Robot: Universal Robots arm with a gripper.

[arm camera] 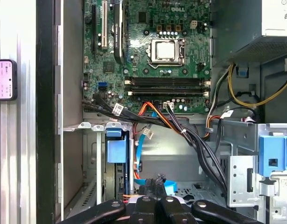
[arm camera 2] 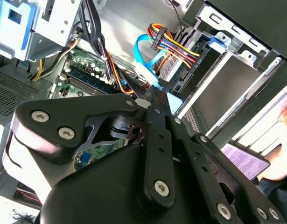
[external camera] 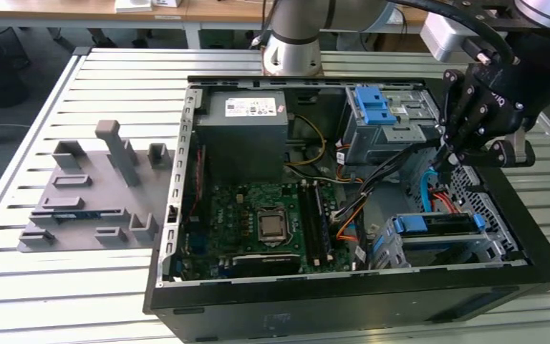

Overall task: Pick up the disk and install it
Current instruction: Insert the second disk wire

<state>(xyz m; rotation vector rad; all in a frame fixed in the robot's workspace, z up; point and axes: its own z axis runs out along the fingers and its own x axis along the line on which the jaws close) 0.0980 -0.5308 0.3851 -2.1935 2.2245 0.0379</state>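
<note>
The disk (external camera: 435, 224) sits in the drive bay at the front corner of the open computer case (external camera: 351, 301), on the exterior view's right; its blue bracket faces up. In the first wrist view the same blue bracket (arm camera: 116, 151) shows inside the bay. My gripper (external camera: 445, 159) hangs inside the case above the bay, between it and the silver cage with the blue latch (external camera: 385, 115). Its fingers are shut together with nothing held, the tips (arm camera 2: 152, 93) close by a light-blue data cable (arm camera 2: 145, 63). In the first wrist view the gripper (arm camera: 156, 183) points at that cable.
Bundled black, orange and yellow cables (arm camera: 180, 130) run from the motherboard (external camera: 266, 222) across to the bays. A grey power-supply box (external camera: 246, 136) fills the far corner. A grey fixture block (external camera: 94, 193) stands outside on the slatted table. A phone (arm camera: 4, 79) lies beside the case, with a hand (arm camera 2: 283, 140) near it.
</note>
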